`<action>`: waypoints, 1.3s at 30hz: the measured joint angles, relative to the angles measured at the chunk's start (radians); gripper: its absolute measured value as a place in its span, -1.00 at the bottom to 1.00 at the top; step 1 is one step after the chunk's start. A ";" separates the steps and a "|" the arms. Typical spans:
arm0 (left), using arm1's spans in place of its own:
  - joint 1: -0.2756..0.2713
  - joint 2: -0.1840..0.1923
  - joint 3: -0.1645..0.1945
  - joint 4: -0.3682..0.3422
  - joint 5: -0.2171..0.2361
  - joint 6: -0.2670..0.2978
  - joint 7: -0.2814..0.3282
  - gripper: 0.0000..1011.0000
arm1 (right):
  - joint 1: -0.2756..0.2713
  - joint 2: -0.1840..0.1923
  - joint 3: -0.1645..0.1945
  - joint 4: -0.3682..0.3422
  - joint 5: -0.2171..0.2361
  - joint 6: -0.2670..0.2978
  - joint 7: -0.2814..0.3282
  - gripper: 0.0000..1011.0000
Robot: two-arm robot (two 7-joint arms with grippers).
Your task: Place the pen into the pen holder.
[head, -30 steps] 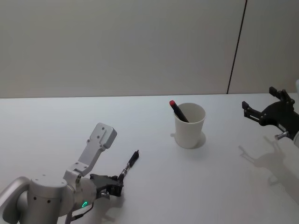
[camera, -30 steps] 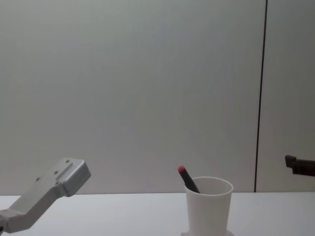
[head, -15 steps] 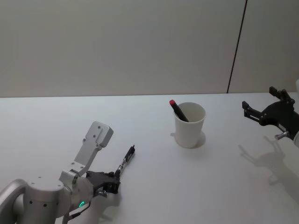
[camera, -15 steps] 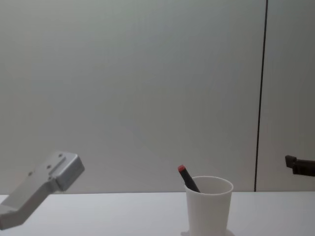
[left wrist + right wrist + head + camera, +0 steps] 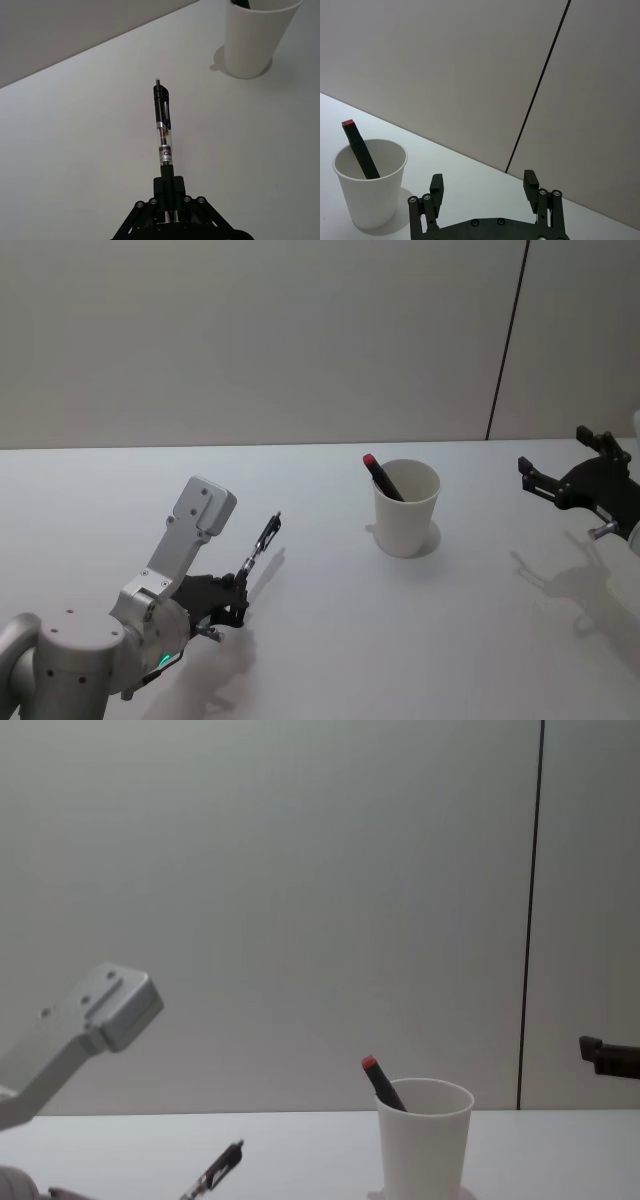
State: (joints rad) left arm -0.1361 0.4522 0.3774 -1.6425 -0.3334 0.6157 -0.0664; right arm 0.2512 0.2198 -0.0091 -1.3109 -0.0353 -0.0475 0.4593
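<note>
Nearest me, toward the table's near-left corner, my left gripper point(image 5: 240, 592) is pinched tight on the lower barrel of the slim black-and-clear click pen point(image 5: 163, 134). The grip looks firm in the left wrist view. The pen sticks out past the fingertips with its clip and button end leading, angled up and toward the far right. A shadow shows on the flat white table point(image 5: 400, 640) under it, so I judge it lifted clear, not dragging.

Farther out, right of centre and closer to the table's far edge, the white paper cup pen holder point(image 5: 407, 515) stands upright with its mouth open. One black marker with a red cap point(image 5: 380, 475) already leans in it against the left side of the rim. There looks to be room beside it.

The pen is well apart from the pen holder, with bare table between them.

At the table's right edge my right gripper point(image 5: 560, 455) hangs parked, fingers spread wide, holding nothing.

Progress as I read it:
- **Done:** the pen is grasped and picked up.
- **Left:** carry it across to the holder, get it more upright above the rim, lower it in clear of the marker, and let go.

Roughly the first third is complete.
</note>
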 joint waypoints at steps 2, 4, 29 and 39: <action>0.001 0.004 -0.001 -0.012 0.013 -0.011 -0.006 -0.74 | 0.000 0.000 0.000 0.000 0.000 0.000 0.000 0.98; 0.001 0.008 -0.002 -0.020 0.020 -0.018 -0.010 -0.75 | 0.000 0.000 0.000 0.000 0.000 0.000 0.000 0.98; -0.001 0.034 -0.010 -0.075 0.106 -0.246 -0.138 -0.74 | 0.000 0.000 0.000 0.000 0.000 0.000 0.000 0.98; -0.011 0.044 -0.016 -0.066 0.122 -0.376 -0.230 -0.74 | 0.000 0.000 0.000 0.000 0.000 0.000 0.000 0.98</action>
State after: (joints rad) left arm -0.1472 0.4960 0.3618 -1.7085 -0.2112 0.2395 -0.2962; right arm 0.2513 0.2198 -0.0091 -1.3109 -0.0353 -0.0475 0.4593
